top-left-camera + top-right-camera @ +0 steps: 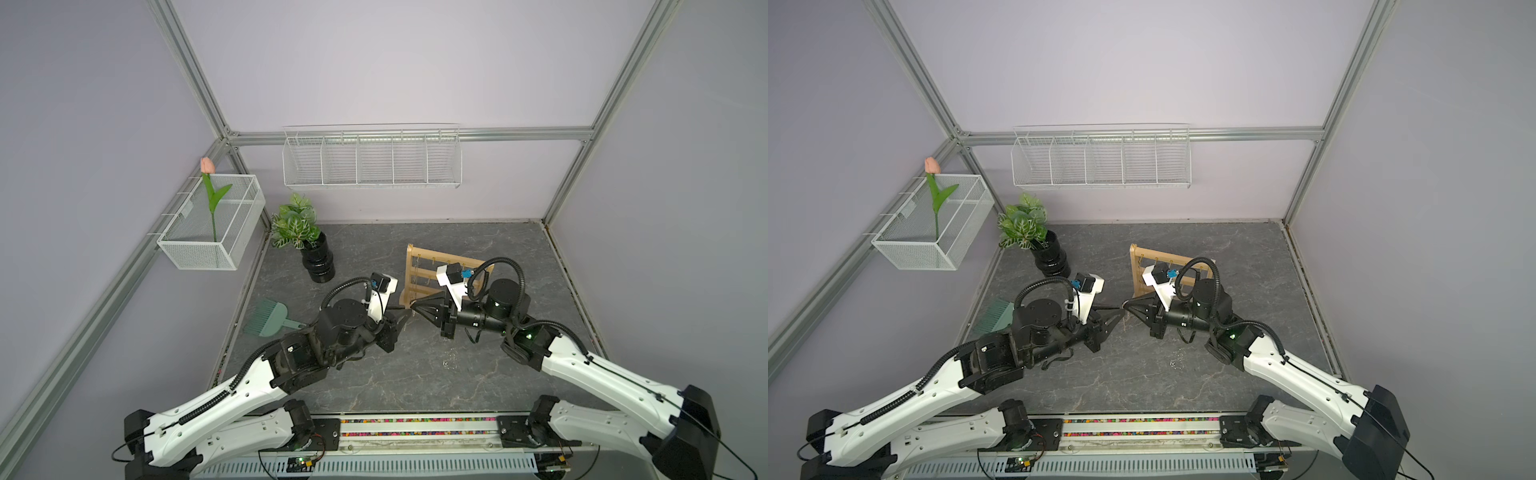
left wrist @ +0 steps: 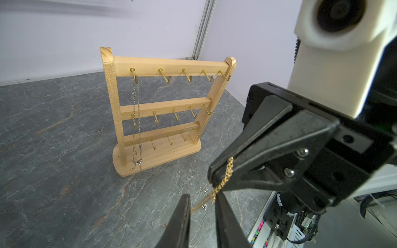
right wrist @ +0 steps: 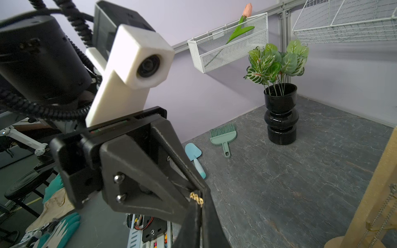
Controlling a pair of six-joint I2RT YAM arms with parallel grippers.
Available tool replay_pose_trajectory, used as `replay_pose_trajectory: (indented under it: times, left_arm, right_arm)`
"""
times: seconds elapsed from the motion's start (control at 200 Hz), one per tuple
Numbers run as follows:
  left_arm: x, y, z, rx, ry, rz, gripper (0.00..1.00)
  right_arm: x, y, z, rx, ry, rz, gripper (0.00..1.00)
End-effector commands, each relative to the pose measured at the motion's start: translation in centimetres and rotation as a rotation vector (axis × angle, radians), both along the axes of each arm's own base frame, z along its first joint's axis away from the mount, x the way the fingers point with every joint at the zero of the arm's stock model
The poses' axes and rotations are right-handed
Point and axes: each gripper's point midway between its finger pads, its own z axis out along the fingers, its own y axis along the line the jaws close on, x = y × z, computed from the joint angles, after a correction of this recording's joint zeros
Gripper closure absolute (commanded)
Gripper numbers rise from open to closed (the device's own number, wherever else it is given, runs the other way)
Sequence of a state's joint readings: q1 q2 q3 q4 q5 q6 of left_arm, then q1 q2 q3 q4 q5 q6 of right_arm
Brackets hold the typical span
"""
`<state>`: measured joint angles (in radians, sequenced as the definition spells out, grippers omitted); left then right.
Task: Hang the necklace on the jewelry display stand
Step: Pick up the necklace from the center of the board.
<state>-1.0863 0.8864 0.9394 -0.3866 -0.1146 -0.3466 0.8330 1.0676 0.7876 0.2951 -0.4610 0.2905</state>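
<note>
My left claw [image 2: 202,206] is standing slightly parted, gripping nothing, the gold necklace [image 2: 225,178] dangling close beside it. Just beyond, my right claw [image 2: 211,177] is pinching that necklace tight above the tabletop [image 2: 64,150]. Farther back the jewelry display stand [image 2: 167,64] is standing, a silver chain [image 2: 136,111] hanging from its top crossbar.

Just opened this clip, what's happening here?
The right gripper is pinching a gold necklace near the wooden stand. The left gripper faces it tip to tip, jaws slightly apart by the dangling chain, which looks like a handover or regrip. A silver necklace already hangs on the stand's top bar.
</note>
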Motion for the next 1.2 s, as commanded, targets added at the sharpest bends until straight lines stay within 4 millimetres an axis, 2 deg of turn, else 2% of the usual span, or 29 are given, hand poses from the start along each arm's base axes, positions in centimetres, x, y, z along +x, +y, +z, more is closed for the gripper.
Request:
replay_pose_trajectory:
  times: [0.0, 0.255, 0.555, 0.88, 1.195]
  left_arm:
    - [0.0, 0.7, 1.2, -0.019, -0.029, 0.011, 0.75]
    - [0.4, 1.7, 1.3, 0.004, -0.058, 0.047, 0.77]
    - [0.5, -0.1, 1.2, -0.002, -0.059, 0.004, 0.77]
    - [0.6, 0.1, 1.1, 0.003, -0.060, 0.010, 0.78]
    - [-0.1, -0.1, 0.9, 0.001, -0.047, -0.029, 0.76]
  right_arm:
    - [0.2, -0.3, 0.3, 0.006, -0.025, -0.015, 0.93]
    - [-0.2, -0.2, 0.3, 0.007, -0.029, 0.005, 0.93]
    - [-0.5, 0.1, 0.8, 0.028, -0.031, 0.035, 0.93]
    - [-1.1, 0.4, 0.9, 0.035, -0.029, 0.077, 0.93]
    - [-0.2, 0.3, 0.8, 0.024, -0.028, 0.029, 0.93]
